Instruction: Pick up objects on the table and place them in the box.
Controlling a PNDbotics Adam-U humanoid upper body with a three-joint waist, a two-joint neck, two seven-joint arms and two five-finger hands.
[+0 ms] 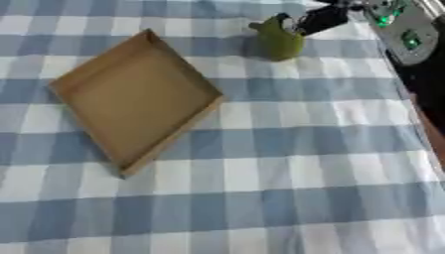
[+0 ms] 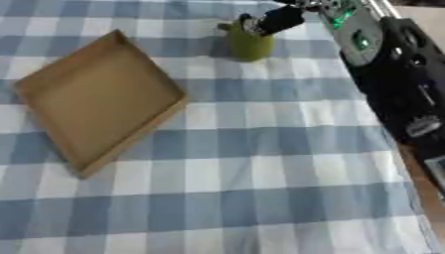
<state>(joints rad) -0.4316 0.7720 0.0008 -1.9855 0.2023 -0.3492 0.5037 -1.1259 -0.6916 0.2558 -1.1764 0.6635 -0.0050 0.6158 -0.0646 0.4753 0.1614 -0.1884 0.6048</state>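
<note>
A green rounded object with a small stub at its top stands on the checked cloth at the far middle of the table. My right hand comes in from the upper right corner and lies against the object's top right side; most of the hand is cut off by the upper edge. A shallow brown cardboard box lies on the left, turned cornerwise, with nothing in it. The green object stands outside the box, a little beyond its far right edge. My left hand shows in neither view.
My right forearm, with green lights, and the black arm run along the right side. The table's right edge shows beside it. Blue and white checked cloth covers the near half.
</note>
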